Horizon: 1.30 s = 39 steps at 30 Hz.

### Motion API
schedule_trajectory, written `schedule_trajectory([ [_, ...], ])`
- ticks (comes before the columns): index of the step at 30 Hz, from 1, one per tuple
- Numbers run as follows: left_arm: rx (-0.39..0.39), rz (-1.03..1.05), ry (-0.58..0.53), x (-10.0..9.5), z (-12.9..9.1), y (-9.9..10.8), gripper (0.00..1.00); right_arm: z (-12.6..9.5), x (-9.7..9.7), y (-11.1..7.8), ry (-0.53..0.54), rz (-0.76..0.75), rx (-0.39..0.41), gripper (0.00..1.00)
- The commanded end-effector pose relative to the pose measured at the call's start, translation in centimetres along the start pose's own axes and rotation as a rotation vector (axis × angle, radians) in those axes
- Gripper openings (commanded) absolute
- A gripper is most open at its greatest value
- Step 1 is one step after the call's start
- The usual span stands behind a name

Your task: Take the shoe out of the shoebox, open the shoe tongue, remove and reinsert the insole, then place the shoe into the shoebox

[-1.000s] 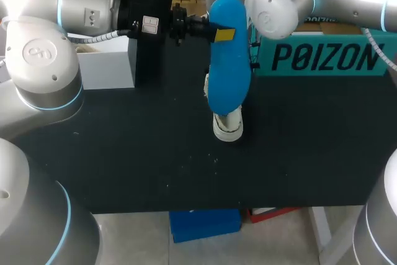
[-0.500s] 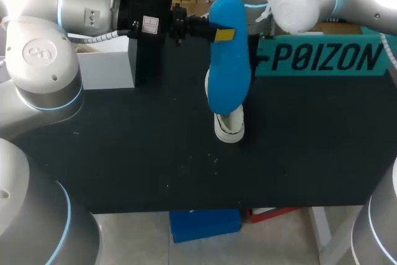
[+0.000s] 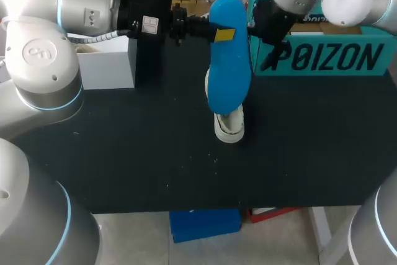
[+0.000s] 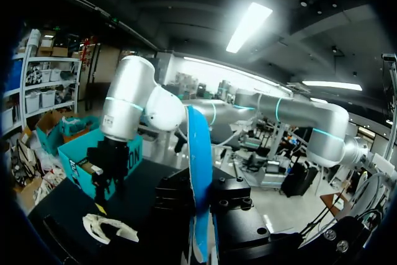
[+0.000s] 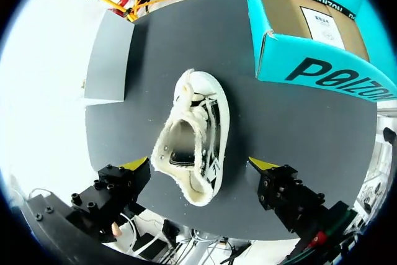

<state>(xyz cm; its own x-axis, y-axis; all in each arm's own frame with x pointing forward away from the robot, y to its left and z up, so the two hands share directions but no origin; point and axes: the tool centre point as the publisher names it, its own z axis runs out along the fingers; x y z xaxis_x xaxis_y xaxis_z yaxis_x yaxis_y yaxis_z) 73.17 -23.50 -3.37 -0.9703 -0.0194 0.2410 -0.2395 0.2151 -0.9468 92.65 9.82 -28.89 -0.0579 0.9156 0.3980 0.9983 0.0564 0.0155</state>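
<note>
Desk (image 3: 124,153) bearing teal shoebox (image 3: 322,60) at far right, shoe (image 5: 192,141) out of it. Blue insole (image 3: 228,66) hanging over white shoe, which is lying mid-desk, mouth gaping. Left tool (image 3: 220,33) pinching insole. Right tool (image 5: 200,164), spread wide and holding nothing, has been drawing back toward shoebox: insole removal looking done, reinserting seeming next.

You look down at a wide table (image 3: 124,153) with a flat black top. The top is dull, and you can spot a few tiny pale specks on it near the front edge. A plain light grey box (image 3: 107,66) sits on the table at its far left side. From the right wrist you see that box right at the table's edge.
</note>
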Motion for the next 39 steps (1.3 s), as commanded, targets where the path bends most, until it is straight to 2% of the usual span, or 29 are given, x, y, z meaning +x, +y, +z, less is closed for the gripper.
schedule_trajectory([
  [1, 0.003, 0.002, -0.002, 0.0, 0.1, 0.1, 0.0, -0.2, -0.7, -1.4, 0.171, -0.009, -0.044, 1.0],
  [14, 0.003, 0.002, -0.002, 0.0, 0.1, 0.1, 0.0, -0.2, -0.7, -1.4, 0.171, -0.009, -0.044, 1.0],
  [17, 0.003, 0.002, -0.002, 0.0, 0.1, 0.1, 0.0, -0.6, -1.1, -1.8, 0.285, 0.018, -0.017, 1.0],
  [21, 0.003, 0.002, -0.002, 0.0, 0.1, 0.1, 0.0, -1.0, -1.0, -1.6, 0.375, 0.031, -0.006, 1.0],
  [34, 0.003, 0.002, -0.002, 0.0, 0.1, 0.1, 0.0, -2.5, 0.0, -1.3, 0.528, 0.035, -0.015, 1.0],
  [39, 0.003, 0.002, -0.002, 0.0, 0.1, 0.1, 0.0, -3.1, -0.4, -1.4, 0.644, 0.075, -0.007, 1.0],
])
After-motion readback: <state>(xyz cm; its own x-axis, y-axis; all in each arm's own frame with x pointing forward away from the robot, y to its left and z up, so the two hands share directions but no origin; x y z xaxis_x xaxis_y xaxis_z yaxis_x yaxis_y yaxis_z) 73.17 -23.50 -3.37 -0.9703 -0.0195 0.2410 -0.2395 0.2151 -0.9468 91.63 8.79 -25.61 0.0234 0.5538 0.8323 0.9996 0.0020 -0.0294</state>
